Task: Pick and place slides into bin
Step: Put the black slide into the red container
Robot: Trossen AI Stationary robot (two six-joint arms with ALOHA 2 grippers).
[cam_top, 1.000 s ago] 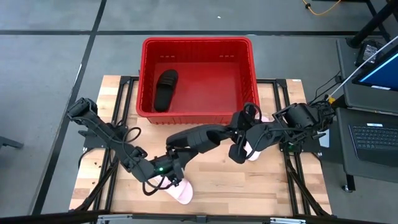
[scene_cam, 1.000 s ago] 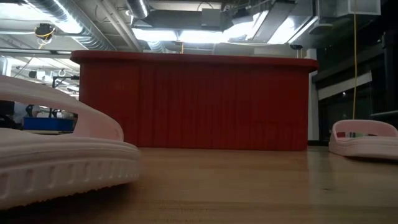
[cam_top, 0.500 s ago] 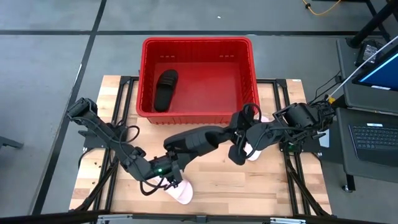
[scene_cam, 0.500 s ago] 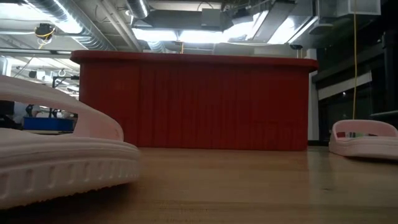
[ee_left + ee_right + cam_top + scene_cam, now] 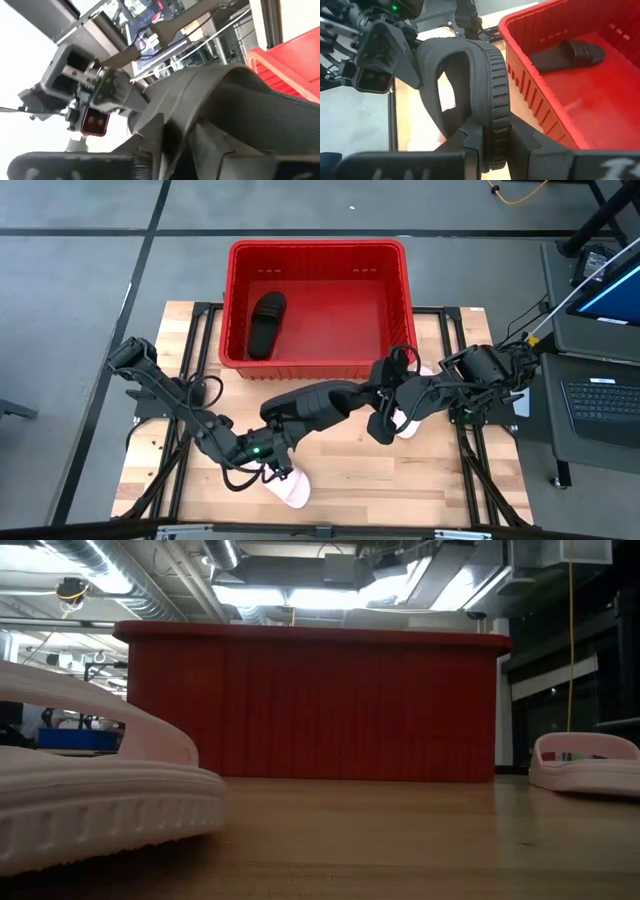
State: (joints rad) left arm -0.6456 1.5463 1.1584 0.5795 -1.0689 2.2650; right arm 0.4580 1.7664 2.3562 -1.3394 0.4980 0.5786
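Both my pincers clamp one black slide (image 5: 320, 405) held over the counter (image 5: 440, 470) just short of the bin (image 5: 400, 290): left pincer (image 5: 275, 442), right pincer (image 5: 385, 412). Pulling against each other, they could twist it loose short of the rim.

Crowded front, roomy bin

A black slide (image 5: 312, 406) spanned the space between the left gripper (image 5: 272, 442) and right gripper (image 5: 383, 396), barring the bin's (image 5: 315, 248) near wall. Inside, one black slide (image 5: 266, 325) lay leftward; the red floor beside it stood open.
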